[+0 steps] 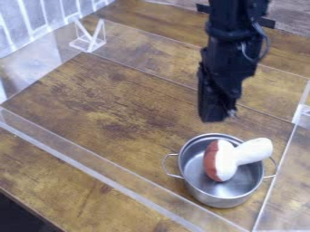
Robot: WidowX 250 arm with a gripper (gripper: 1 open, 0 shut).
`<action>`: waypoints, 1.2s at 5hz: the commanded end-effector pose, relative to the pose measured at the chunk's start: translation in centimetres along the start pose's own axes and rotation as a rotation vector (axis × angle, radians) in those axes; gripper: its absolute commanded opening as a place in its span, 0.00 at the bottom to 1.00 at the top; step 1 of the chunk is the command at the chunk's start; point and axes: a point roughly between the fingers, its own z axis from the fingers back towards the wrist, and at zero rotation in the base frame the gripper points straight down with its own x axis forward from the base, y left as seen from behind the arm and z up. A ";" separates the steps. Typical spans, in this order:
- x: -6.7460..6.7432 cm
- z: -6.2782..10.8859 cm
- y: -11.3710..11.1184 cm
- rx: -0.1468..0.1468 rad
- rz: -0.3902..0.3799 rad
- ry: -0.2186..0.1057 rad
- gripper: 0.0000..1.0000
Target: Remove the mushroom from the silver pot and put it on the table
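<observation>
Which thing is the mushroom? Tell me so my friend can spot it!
On the brown table sits a shiny round pot. The mushroom lies tilted inside it. Look for its reddish cap and fat white stem.
</observation>
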 end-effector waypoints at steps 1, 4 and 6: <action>1.1 0.7 -1.6 0.021 0.020 -0.078 1.00; 1.3 -4.0 -2.3 -0.018 -0.116 -0.084 0.00; 0.7 -2.0 -3.6 -0.020 -0.027 -0.062 0.00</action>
